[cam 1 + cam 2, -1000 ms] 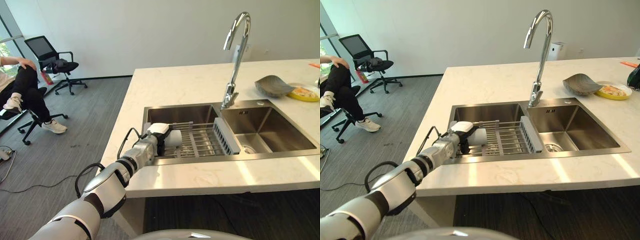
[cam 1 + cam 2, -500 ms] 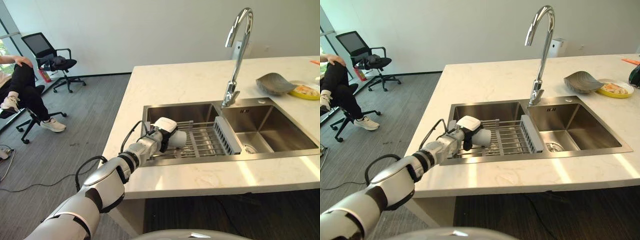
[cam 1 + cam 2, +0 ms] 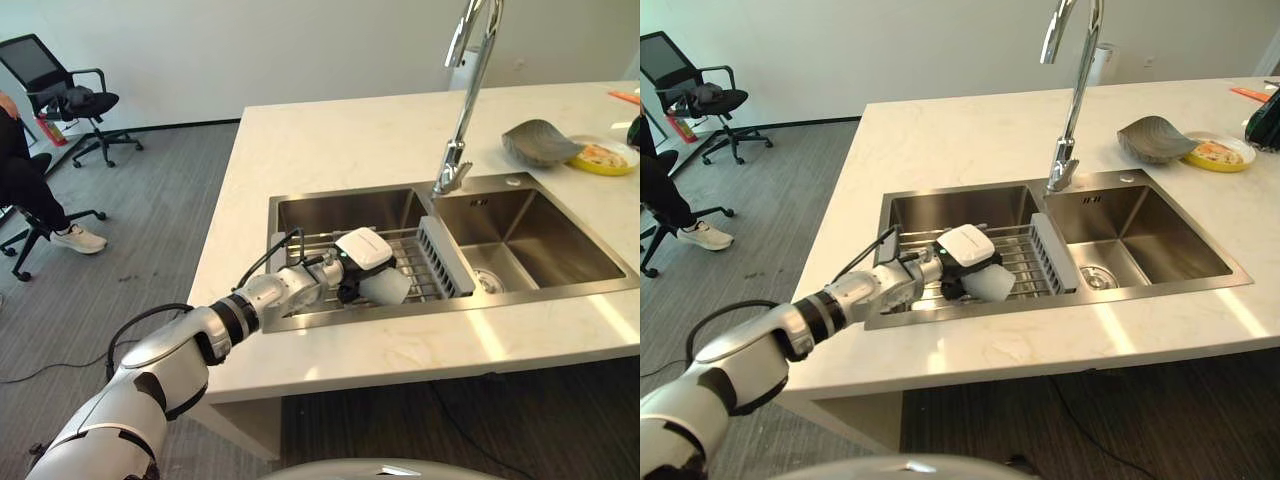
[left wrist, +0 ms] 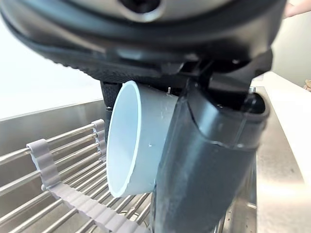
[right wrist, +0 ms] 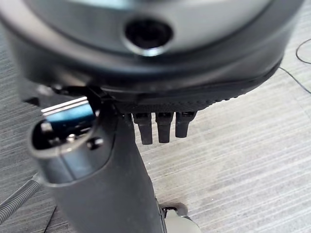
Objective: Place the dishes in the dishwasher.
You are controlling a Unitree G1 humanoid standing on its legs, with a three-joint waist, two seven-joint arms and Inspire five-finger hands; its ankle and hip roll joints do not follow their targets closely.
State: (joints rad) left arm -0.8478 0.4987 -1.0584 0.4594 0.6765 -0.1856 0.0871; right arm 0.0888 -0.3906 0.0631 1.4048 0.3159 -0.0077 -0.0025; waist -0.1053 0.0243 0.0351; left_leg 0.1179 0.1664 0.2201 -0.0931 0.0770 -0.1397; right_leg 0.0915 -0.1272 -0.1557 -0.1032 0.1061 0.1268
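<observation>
Gripping a pale cup (image 3: 383, 286), left hand (image 3: 352, 262) curls round it, thumb across its side. Cup's tilted over sink rack (image 3: 410, 268). Right hand (image 5: 160, 127): fingers open, holding nothing.

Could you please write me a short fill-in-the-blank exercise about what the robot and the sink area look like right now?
1. The left hand is shut on a white ____.
2. The hand holds it above the wire rack that lies across the ____ basin of the sink.
3. The grey bowl stands on the counter beside a ____ plate.
4. The right hand shows over the grey ____.

Missing words: cup; left; yellow; floor
</observation>
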